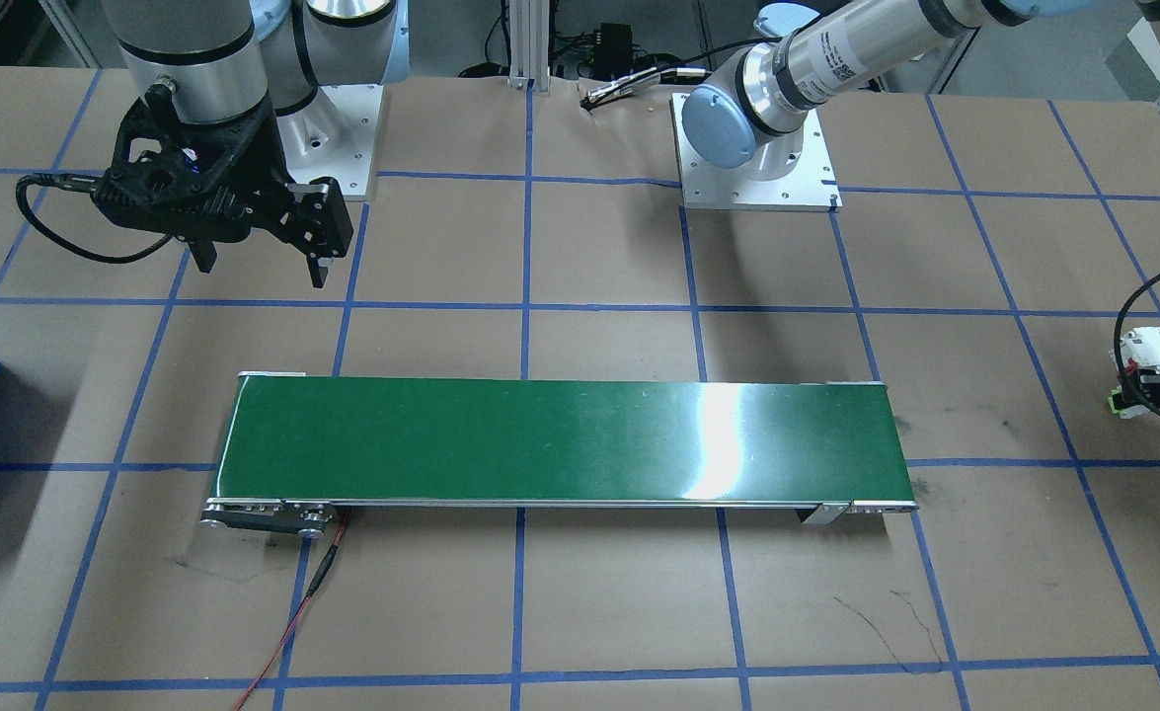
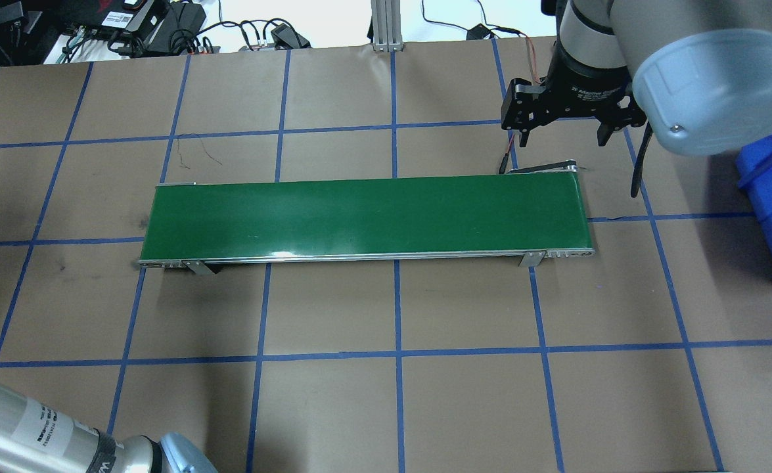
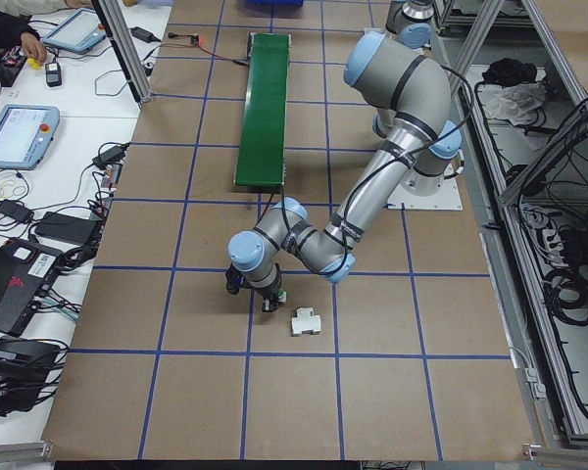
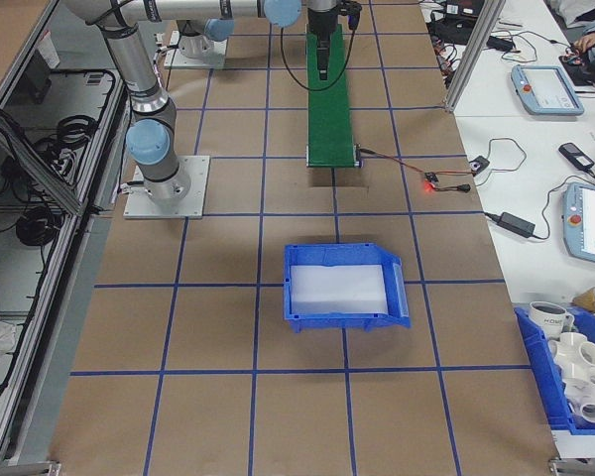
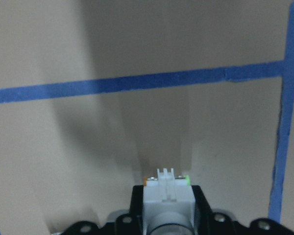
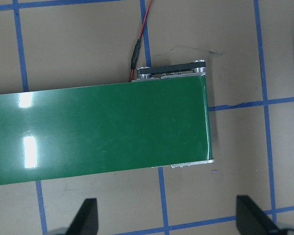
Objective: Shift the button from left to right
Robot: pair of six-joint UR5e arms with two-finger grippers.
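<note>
1. Brown paper marked with a blue tape grid is covering the table [image 2: 333,407], and a long green conveyor belt [image 2: 366,215] is lying across its middle.
2. At the table's left end, well apart from the belt, the left gripper [image 5: 167,215] is reaching down close to the paper with the button [image 5: 167,195] clamped between its fingers; the wrist camera is showing the button's whitish body and a bit of green at its end.
3. From the front camera the button [image 1: 1122,400] is showing only as a green tip under the gripper at the frame's edge, so its exact pose is hard to tell.
4. A white boxy part [image 3: 305,321] is lying on the paper just beside the left gripper [image 3: 268,302].
5. The right gripper [image 2: 562,135] is hanging above the belt's right end, fingers [image 6: 85,221] spread wide and holding nothing.
6. A blue bin [image 4: 344,288] is sitting on the paper beyond the belt's right end.
7. A red wire [image 1: 293,622] is trailing from the belt's motor end.
</note>
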